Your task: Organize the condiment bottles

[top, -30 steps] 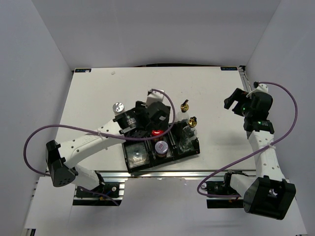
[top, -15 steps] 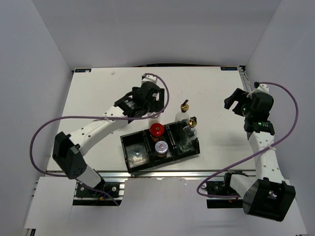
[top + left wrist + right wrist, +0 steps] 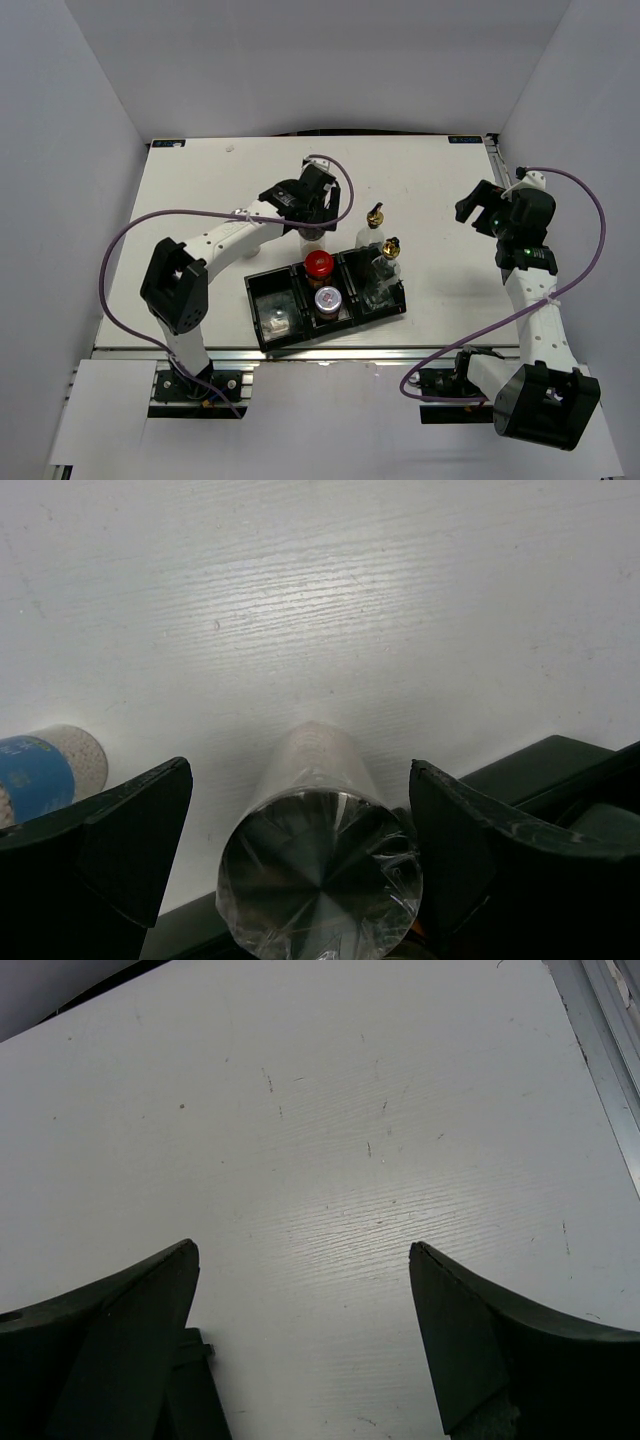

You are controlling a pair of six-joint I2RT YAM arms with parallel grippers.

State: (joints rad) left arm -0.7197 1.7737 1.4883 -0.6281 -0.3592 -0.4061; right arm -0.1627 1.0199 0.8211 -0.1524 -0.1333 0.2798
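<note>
My left gripper (image 3: 311,222) is open and straddles a silver-lidded shaker (image 3: 320,880), with a gap on both sides. The shaker (image 3: 312,237) stands on the table just behind the black tray (image 3: 262,283). The red-lidded jar (image 3: 319,263) and a silver-lidded shaker (image 3: 327,299) stand in the middle compartment. The left one is empty. A glass bottle with a gold pourer (image 3: 387,250) is in the right one. A second such bottle (image 3: 375,216) stands on the table behind the tray. My right gripper (image 3: 478,207) is open and empty.
A pale container with a blue label (image 3: 40,775) shows at the left edge of the left wrist view. The tray's corner (image 3: 545,770) lies at the lower right there. The right wrist view shows bare white table (image 3: 330,1160), its metal edge (image 3: 610,1050) and a corner of the tray.
My left gripper has moved from over the red-lidded jar in the tray to behind the tray, and now straddles the shaker there. The jar now stands uncovered. The right arm has not moved.
</note>
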